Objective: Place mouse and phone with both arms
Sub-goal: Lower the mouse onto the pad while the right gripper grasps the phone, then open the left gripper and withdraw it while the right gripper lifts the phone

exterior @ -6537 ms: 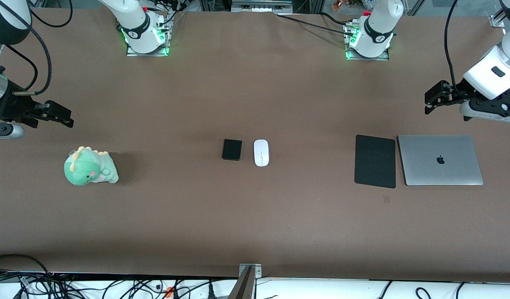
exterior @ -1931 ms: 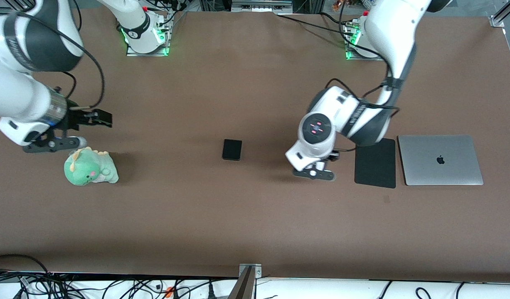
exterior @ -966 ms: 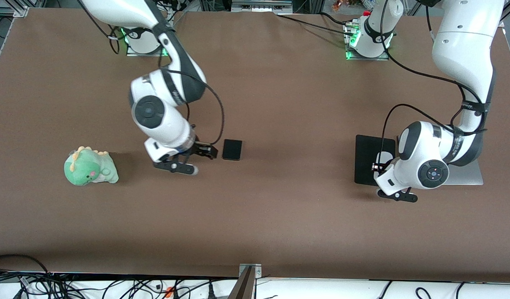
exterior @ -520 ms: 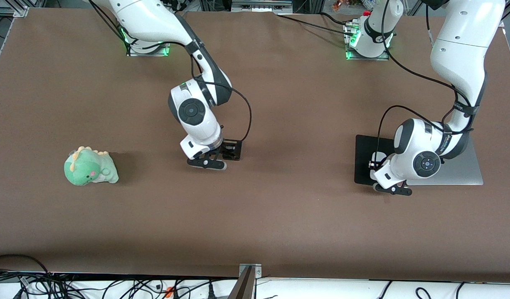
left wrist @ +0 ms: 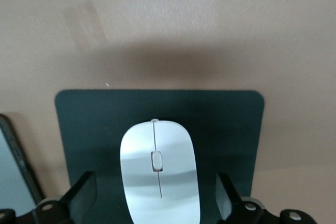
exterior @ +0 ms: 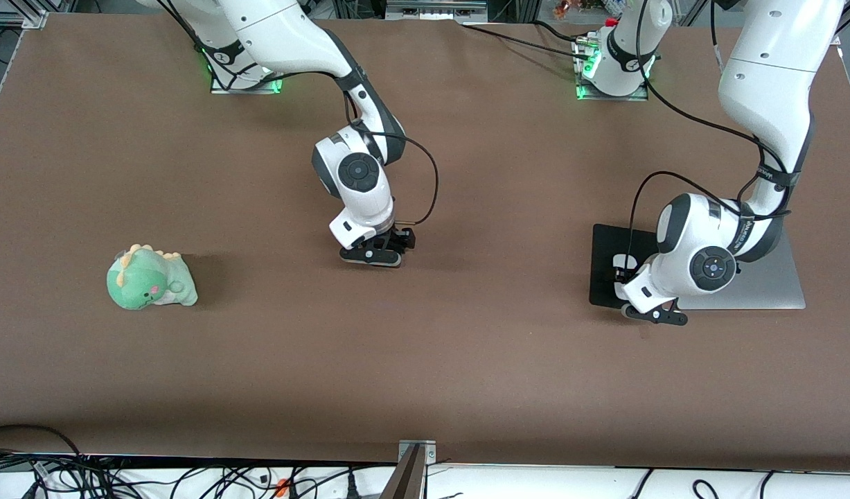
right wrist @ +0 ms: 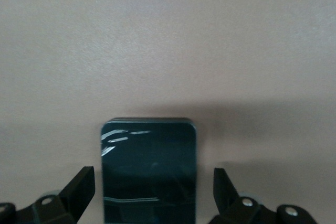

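Note:
The white mouse [left wrist: 157,177] lies on the black mouse pad [left wrist: 231,124], and a bit of it shows beside the left hand in the front view [exterior: 624,264]. My left gripper [left wrist: 156,195] stands open around it, a gap between each finger and the mouse's sides. In the table's middle lies the black phone [right wrist: 149,166], flat on the brown surface. The right gripper [right wrist: 152,190] is open and low over it, one finger [right wrist: 79,187] on each side, not touching. In the front view the right hand [exterior: 386,244] hides most of the phone.
A closed silver laptop [exterior: 778,287] lies beside the mouse pad [exterior: 605,267] toward the left arm's end, partly under the left arm. A green dinosaur plush [exterior: 149,278] sits toward the right arm's end. Cables hang along the table's near edge.
The left gripper has opened and let go of the mouse on the pad. The right arm has swung across to the phone and lowered its open fingers around it.

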`<state>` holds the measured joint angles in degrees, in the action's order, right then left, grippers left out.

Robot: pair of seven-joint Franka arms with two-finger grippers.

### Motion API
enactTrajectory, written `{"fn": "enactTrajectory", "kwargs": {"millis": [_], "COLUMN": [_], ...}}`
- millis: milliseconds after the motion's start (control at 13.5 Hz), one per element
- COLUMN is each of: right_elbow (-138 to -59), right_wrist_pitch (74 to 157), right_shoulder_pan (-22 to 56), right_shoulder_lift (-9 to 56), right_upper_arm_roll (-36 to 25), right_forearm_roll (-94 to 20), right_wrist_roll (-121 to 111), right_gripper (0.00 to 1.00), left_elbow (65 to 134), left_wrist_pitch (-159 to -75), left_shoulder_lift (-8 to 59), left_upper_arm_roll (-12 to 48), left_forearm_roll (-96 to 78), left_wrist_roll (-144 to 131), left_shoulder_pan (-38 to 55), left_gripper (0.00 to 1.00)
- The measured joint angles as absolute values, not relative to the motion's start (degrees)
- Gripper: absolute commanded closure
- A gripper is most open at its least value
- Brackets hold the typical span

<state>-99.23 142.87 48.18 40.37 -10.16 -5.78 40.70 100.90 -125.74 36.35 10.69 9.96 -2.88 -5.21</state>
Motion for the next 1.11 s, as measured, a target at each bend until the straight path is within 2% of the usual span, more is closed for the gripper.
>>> {"fn": "enactTrajectory", "kwargs": {"millis": [149, 223, 520, 817, 1114], "right_elbow": [-99.8, -100.0, -100.1, -100.1, -99.7], "right_wrist_pitch": [143.0, 143.4, 143.9, 144.9, 145.9], "right_shoulder_pan": [48.3, 48.3, 48.4, 48.4, 48.4], "right_shoulder_lift": [40.4, 40.4, 40.4, 40.6, 41.0], "right_upper_arm_roll": [-10.4, -10.4, -10.5, -10.5, -10.6], "right_forearm_roll": [-5.0, -5.0, -5.0, -5.0, -5.0], "right_wrist_roll": [40.7, 40.7, 40.7, 40.7, 40.7], "right_gripper": [0.00, 0.00, 0.00, 0.00, 0.00], "left_elbow": [100.1, 98.7, 88.0, 79.1, 69.9], "left_wrist_pitch": [-124.1, -120.7, -103.0, -94.6, -83.1], "left_shoulder_lift": [34.0, 32.6, 29.9, 29.7, 29.7], "left_upper_arm_roll": [10.7, 10.8, 11.4, 11.9, 11.1], "left_forearm_roll": [10.0, 10.0, 10.0, 9.7, 1.5], "left_wrist_roll": [-2.9, -2.9, -2.8, -2.8, -2.9], "left_shoulder_pan": [-5.2, -5.2, -5.2, -5.2, -7.1], "left_gripper": [0.00, 0.00, 0.00, 0.00, 0.00]}}
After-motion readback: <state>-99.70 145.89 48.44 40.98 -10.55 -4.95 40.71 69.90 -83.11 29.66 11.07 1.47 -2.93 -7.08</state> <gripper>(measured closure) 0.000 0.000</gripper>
